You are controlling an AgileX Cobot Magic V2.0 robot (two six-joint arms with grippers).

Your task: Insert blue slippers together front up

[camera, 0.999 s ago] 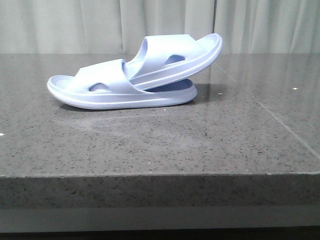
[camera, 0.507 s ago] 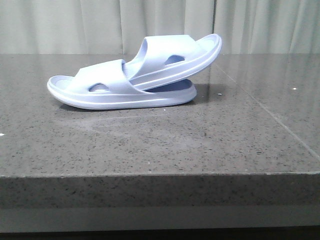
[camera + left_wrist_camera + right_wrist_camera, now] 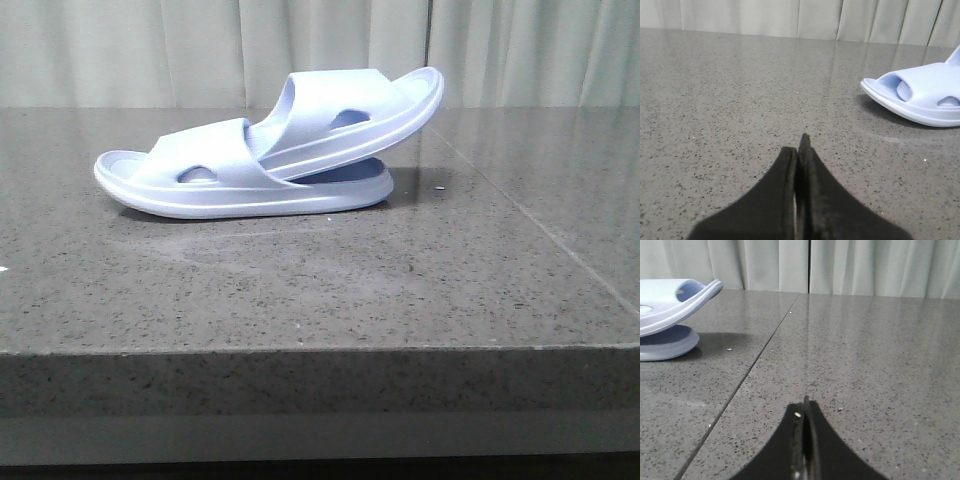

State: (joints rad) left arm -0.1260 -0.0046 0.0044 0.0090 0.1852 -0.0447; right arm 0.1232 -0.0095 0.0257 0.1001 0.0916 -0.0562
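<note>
Nothing moved; blue slippers stay nested on table, hands away.

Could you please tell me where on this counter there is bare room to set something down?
The counter is bare between its near edge and the blue slippers. It is bare too to the right of them, across the seam, and to the left of their toe. The one taken patch is the nested pair itself. The left gripper and right gripper hover shut over bare stone.

Both grippers are matte black. The left gripper tapers into two thin pointed fingers; the right gripper looks alike, flecked with pale specks.
</note>
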